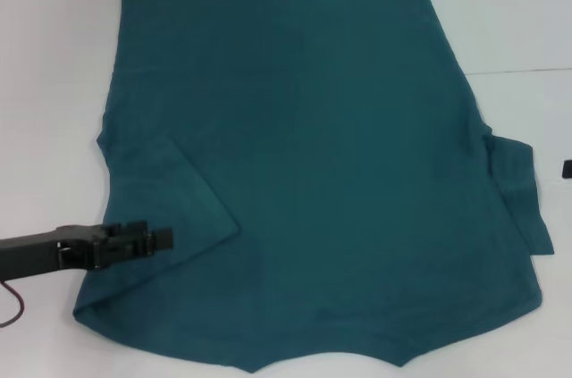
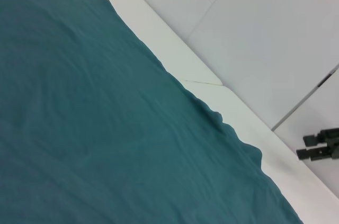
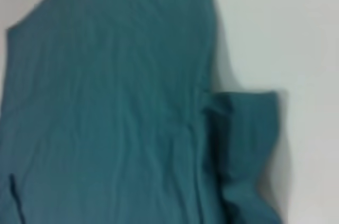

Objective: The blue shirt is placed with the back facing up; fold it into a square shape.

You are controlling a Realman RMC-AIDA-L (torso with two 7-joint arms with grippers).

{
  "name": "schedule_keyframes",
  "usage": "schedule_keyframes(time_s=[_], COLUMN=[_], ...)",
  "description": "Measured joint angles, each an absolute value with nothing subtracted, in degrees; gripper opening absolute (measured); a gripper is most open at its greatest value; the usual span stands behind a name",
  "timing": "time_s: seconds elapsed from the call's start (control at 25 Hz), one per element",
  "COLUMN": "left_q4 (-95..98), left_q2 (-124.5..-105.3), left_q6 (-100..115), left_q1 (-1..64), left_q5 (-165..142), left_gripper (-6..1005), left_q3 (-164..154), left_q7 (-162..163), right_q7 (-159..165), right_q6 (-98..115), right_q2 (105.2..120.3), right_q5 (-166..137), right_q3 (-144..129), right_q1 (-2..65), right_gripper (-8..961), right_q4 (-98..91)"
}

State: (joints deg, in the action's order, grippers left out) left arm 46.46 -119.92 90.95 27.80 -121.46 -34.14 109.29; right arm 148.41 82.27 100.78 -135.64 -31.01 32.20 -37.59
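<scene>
Sleeve step: left gripper (image 1: pixel 165 239) over the blue shirt (image 1: pixel 331 155), its left sleeve folded in, fingers open; right sleeve next.

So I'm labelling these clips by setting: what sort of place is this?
Probably a lab or test bench, not a home: a plain white tabletop holding only a dark teal-blue knit T-shirt, with the robot's black left hand at its folded sleeve.
</scene>
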Motion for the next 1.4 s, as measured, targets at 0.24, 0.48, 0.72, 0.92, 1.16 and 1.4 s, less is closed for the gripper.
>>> schedule_keyframes(time_s=[0.24,0.48,0.72,0.92,1.16,1.4], left_q4=[46.3,45.9,45.9,45.9,45.9,45.9], left_q2=[-120.17,-120.23,-120.24,-120.24,-120.24,-120.24], left_q6=[90.3,90.1,89.7,89.5,88.7,88.5], left_q1=[28.3,28.4,28.3,28.3,28.0,28.2], left_q5=[-121.4,-121.4,-121.4,-121.7,-121.8,-121.8], left_gripper=[686,686,687,687,686,686], left_q3=[-34.4,-34.2,-34.0,-34.0,-34.1,-34.2], left_q7=[109.3,109.3,109.3,109.3,109.3,109.3], right_q7=[150.3,150.4,150.5,150.5,150.4,150.1], right_q6=[78.2,72.2,65.3,62.7,60.7,59.7], right_q2=[101.37,102.98,104.63,105.67,106.59,107.29], right_q5=[-138.3,-139.1,-139.2,-139.2,-139.2,-139.2], right_q3=[-31.7,-31.9,-34.7,-35.6,-35.7,-35.9], right_q1=[33.7,35.6,37.6,38.4,38.4,38.5], right_gripper=[714,714,714,713,713,713], right_q4=[-36.4,-33.8,-30.1,-29.6,-29.5,-29.5])
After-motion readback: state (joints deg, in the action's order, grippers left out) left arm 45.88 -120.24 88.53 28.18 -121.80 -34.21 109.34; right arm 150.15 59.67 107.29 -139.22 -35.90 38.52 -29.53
